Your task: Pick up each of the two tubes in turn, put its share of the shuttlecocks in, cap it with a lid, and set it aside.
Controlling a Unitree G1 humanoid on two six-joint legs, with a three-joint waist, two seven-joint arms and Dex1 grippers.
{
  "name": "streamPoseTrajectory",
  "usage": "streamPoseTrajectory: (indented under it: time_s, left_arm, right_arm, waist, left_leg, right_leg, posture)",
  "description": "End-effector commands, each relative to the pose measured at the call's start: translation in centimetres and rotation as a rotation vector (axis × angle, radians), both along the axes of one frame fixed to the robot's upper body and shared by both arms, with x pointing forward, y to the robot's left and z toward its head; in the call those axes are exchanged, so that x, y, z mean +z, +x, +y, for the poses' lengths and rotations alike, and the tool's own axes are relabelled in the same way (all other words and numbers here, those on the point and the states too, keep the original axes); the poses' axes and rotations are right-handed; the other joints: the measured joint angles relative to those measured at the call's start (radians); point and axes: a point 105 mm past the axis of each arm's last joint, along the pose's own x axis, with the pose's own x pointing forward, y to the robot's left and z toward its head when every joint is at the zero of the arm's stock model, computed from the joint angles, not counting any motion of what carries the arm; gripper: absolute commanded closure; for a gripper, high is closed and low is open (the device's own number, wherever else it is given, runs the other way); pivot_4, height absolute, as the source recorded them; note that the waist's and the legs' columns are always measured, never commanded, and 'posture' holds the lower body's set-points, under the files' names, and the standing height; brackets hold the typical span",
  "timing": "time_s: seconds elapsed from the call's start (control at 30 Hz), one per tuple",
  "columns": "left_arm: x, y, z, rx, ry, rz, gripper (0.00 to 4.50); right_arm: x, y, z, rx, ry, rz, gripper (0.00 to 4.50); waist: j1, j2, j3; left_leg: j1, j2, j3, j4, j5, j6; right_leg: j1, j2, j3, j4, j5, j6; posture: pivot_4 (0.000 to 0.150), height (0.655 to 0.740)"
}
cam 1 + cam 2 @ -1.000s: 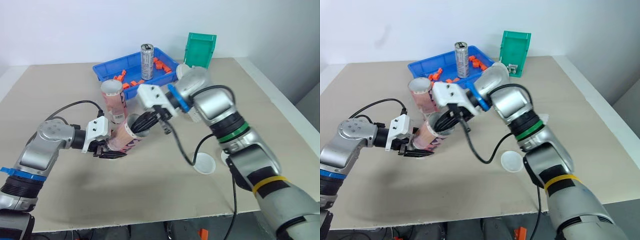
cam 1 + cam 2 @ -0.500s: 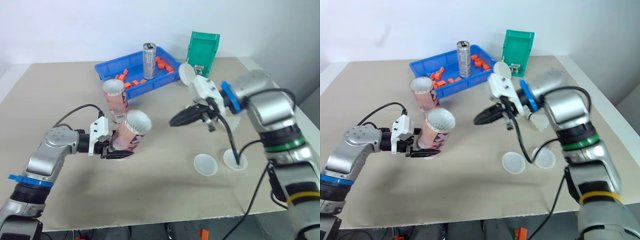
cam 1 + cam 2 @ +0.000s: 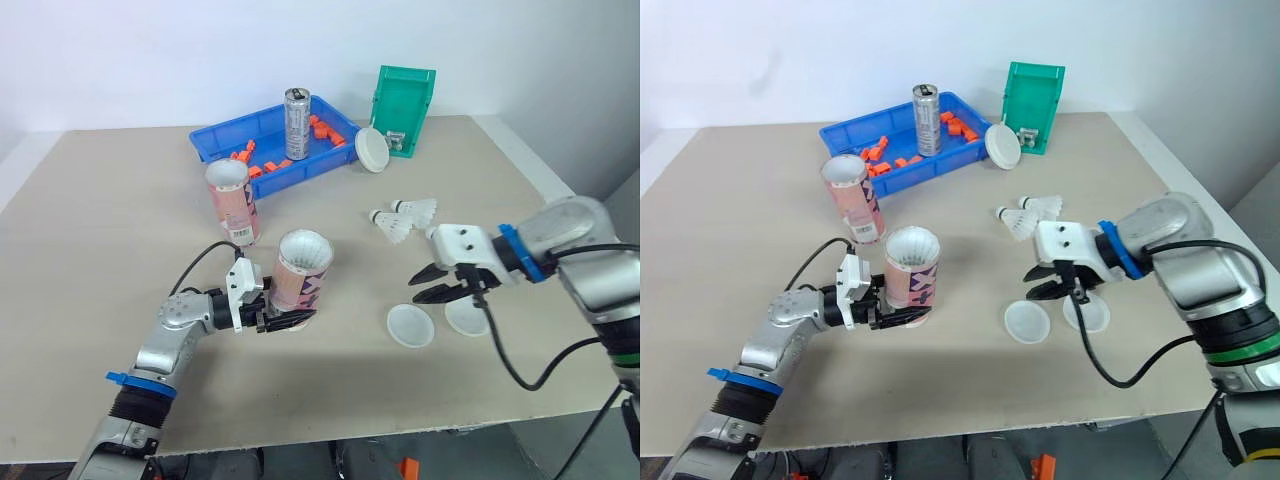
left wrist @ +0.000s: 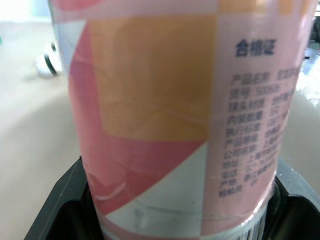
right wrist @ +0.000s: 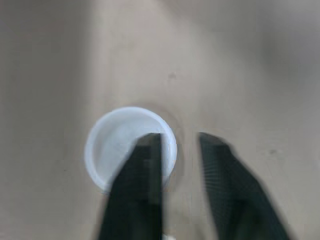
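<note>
Right pincer (image 3: 413, 289) withdrawn from tube (image 3: 302, 272), above lid (image 5: 107, 150); left pincer (image 3: 283, 322) clamps tube.

I have bright, even light in the head views. It comes from overhead and lies flat on the pale surface (image 3: 120, 220) without glare. Shadows are soft and short, with a faint one under the right tool (image 3: 414, 288) and a darker patch at the foot of the tube (image 3: 300, 285). Both head views are sharp right to their edges. In the left wrist view the tube's print is soft because it sits so close. In the right wrist view the tool's fingers (image 5: 142, 190) are smeared with blur. The lid (image 5: 110, 150) beyond them looks hazy, and one side of that view is dimmer.
</note>
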Motion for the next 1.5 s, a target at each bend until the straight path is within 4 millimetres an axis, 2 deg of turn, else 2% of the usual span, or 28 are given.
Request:
streamPoseTrajectory:
  time_s: [0.03,0.07,0.2,0.4,0.53,0.67,0.77,0.8,0.83,0.93,1.0,1.17,1.23,1.33,1.5]
  left_arm:
    - [-2.8,-0.5,-0.5,0.002,0.041,0.022,1.24]
    - [-3.4,-0.8,-0.6,0.001,0.047,0.035,1.24]
    - [-4.8,-1.6,-0.6,-0.013,0.067,0.06,1.24]
    - [-4.9,-1.7,-0.6,-0.015,0.07,0.054,1.24]
    - [-4.9,-1.7,-0.6,-0.026,0.097,0.04,1.24]
    - [-5.0,-1.7,-0.4,-0.028,0.106,0.035,1.24]
    - [-5.0,-1.6,-0.4,-0.025,0.109,0.031,1.24]
    - [-4.9,-1.5,-0.3,-0.023,0.11,0.028,1.24]
    - [-4.9,-1.5,-0.3,-0.021,0.111,0.027,1.24]
    - [-4.9,-1.4,-0.3,-0.018,0.111,0.026,1.24]
    - [-5.0,-1.4,-0.2,-0.02,0.115,0.028,1.24]
    - [-5.2,-1.4,0.0,-0.023,0.125,0.041,1.24]
    - [-5.3,-1.3,0.1,-0.024,0.126,0.053,1.24]
    - [-5.3,-1.2,0.2,-0.024,0.114,0.09,1.24]
    - [-5.2,-1.1,0.2,-0.027,0.076,0.177,1.24]
  right_arm:
    - [-0.6,0.2,0.4,0.031,-0.06,0.001,1.61]
    - [-1.0,0.2,0.3,0.028,-0.073,0.018,1.42]
    - [-2.2,0.7,0.7,0.049,-0.101,0.027,1.42]
    - [-2.9,1.5,0.9,0.056,-0.125,0.013,1.42]
    - [-3.8,2.2,0.0,0.082,-0.232,-0.021,1.42]
    - [-4.1,2.0,-0.5,0.112,-0.263,-0.005,1.42]
    - [-4.1,2.0,-0.6,0.125,-0.273,0.001,2.17]
    - [-4.1,2.0,-0.7,0.129,-0.277,0.004,2.73]
    - [-4.2,2.0,-0.7,0.139,-0.288,0.008,2.94]
    - [-4.3,1.9,-0.7,0.164,-0.297,0.018,4.36]
    - [-4.1,1.9,-0.3,0.178,-0.282,0.018,4.44]
    - [-2.8,2.1,1.5,0.182,-0.194,0.016,4.44]
    - [-1.5,2.1,2.7,0.185,-0.128,0.01,4.44]
    - [0.8,1.7,4.4,0.215,-0.038,-0.016,4.44]
    - [6.2,0.0,6.6,0.32,0.088,-0.101,4.44]
  waist:
    - [0.0,0.0,0.0]
    - [0.004,0.0,0.0]
    - [0.007,0.0,-0.002]
    - [0.008,0.001,-0.002]
    - [0.008,0.001,-0.002]
    - [0.008,0.001,-0.003]
    - [0.008,0.001,-0.003]
    - [0.007,0.001,-0.003]
    - [0.007,0.001,-0.003]
    - [0.007,0.001,-0.003]
    - [0.007,0.001,-0.003]
    - [0.004,0.002,-0.003]
    - [0.004,0.002,-0.003]
    - [0.005,0.002,-0.003]
    - [0.005,0.002,-0.003]
  left_leg:
    - [0.0,-0.001,0.0,0.0,0.0,-0.001]
    - [0.0,-0.001,0.0,0.0,0.001,-0.001]
    - [0.002,-0.005,0.0,0.0,0.001,-0.002]
    - [0.006,-0.005,0.001,-0.001,0.001,-0.003]
    - [0.006,-0.005,0.001,-0.001,0.0,-0.004]
    - [0.008,-0.005,0.001,-0.001,-0.001,-0.005]
    - [0.009,-0.005,0.001,-0.001,-0.001,-0.005]
    - [0.009,-0.005,0.001,-0.001,-0.001,-0.005]
    - [0.009,-0.005,0.001,-0.001,-0.001,-0.005]
    - [0.01,-0.005,0.001,-0.001,-0.001,-0.005]
    - [0.01,-0.005,0.001,-0.001,-0.001,-0.005]
    - [0.01,-0.005,0.001,-0.001,-0.001,-0.005]
    - [0.01,-0.005,0.001,-0.001,-0.001,-0.005]
    - [0.01,-0.005,0.001,-0.001,-0.001,-0.005]
    - [0.01,-0.006,0.0,-0.002,-0.001,-0.005]
  right_leg:
    - [0.0,0.0,0.001,0.0,0.0,0.0]
    - [0.0,0.0,0.001,0.0,0.0,0.001]
    - [0.004,-0.001,0.006,-0.002,0.0,0.002]
    - [0.007,-0.001,0.008,-0.002,-0.002,0.003]
    - [0.009,-0.001,0.008,-0.002,-0.003,0.004]
    - [0.011,-0.001,0.008,-0.003,-0.004,0.004]
    - [0.012,-0.001,0.008,-0.003,-0.004,0.004]
    - [0.012,-0.001,0.008,-0.003,-0.004,0.004]
    - [0.012,-0.001,0.008,-0.003,-0.004,0.004]
    - [0.012,-0.001,0.008,-0.003,-0.004,0.004]
    - [0.013,-0.001,0.008,-0.003,-0.004,0.004]
    - [0.013,-0.001,0.009,-0.003,-0.004,0.004]
    - [0.013,-0.001,0.009,-0.003,-0.004,0.004]
    - [0.013,-0.001,0.009,-0.003,-0.004,0.004]
    - [0.013,-0.001,0.009,-0.003,-0.005,0.004]
  posture:
    - [0.15,0.74]
    - [0.15,0.74]
    - [0.15,0.74]
    - [0.15,0.74]
    - [0.15,0.74]
    - [0.15,0.74]
    - [0.15,0.74]
    - [0.15,0.74]
    - [0.15,0.74]
    - [0.15,0.74]
    - [0.15,0.74]
    - [0.15,0.74]
    - [0.15,0.74]
    - [0.15,0.74]
    - [0.15,0.74]
